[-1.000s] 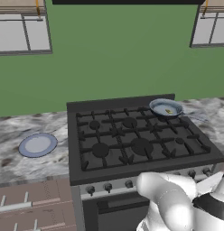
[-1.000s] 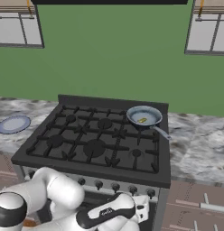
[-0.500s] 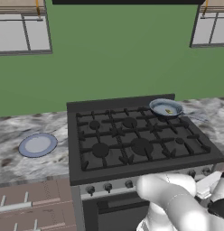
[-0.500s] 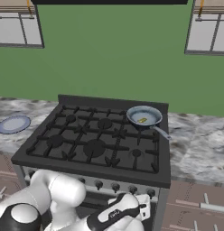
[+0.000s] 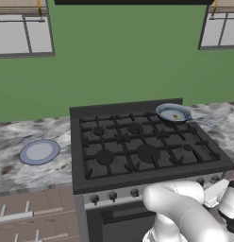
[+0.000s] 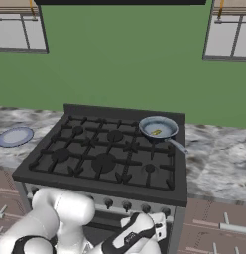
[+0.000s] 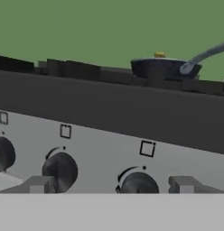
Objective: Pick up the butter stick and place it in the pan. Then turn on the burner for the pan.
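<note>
Item: thin yellow butter stick (image 6: 156, 132), lying inside the small round grey-blue metal pan (image 6: 158, 128) on the rear right black burner of the stove. Fingers (image 7: 112, 184) released, spread wide, holding nothing, low before the row of dark round control knobs (image 7: 139, 184). Handling advice: centre the fingers on the knob governing the pan's burner before closing, then twist squarely.

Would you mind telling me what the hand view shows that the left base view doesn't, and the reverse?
Hand view alone: a close look at the stove's front panel, with the square markings above the knobs, and the fingers spread apart in front of a knob.

Left base view alone: the whole cooktop from above with its burners, the blue-rimmed plate on the counter at left, and the windows.

Both: the pan at the stove's back right, the butter stick in it, the knob row and the green wall.
</note>
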{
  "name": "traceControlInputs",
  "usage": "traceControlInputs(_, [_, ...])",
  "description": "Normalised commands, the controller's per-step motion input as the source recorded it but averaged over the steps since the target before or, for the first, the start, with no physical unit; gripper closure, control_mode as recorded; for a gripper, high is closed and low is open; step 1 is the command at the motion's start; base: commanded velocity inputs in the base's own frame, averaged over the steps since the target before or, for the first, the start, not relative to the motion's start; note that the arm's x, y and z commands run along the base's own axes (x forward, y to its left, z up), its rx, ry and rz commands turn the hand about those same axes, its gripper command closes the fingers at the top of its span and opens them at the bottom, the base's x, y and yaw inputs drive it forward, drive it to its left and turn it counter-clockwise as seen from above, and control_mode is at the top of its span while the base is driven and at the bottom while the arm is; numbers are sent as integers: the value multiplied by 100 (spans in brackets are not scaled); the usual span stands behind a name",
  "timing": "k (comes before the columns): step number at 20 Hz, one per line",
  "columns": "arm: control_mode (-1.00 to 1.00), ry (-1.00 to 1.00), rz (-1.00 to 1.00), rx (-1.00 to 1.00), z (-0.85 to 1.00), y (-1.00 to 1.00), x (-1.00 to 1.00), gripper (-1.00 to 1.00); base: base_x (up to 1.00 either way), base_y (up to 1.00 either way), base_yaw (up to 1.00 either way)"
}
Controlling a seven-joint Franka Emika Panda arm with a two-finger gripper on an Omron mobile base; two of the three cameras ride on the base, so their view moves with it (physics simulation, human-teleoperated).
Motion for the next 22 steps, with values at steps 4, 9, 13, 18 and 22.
traceControlInputs(4, [-100,0,0,2,-13,0,24,-100,0,0,0])
traceControlInputs(9, [-100,0,0,2,-12,0,18,-100,0,0,0])
traceControlInputs(13, [-100,0,0,1,-13,-4,13,-100,0,0,0])
traceControlInputs(18, [-100,0,0,1,-14,-7,8,-100,0,0,0])
traceControlInputs(22, [-100,0,0,0,-12,-8,5,-100,0,0,0])
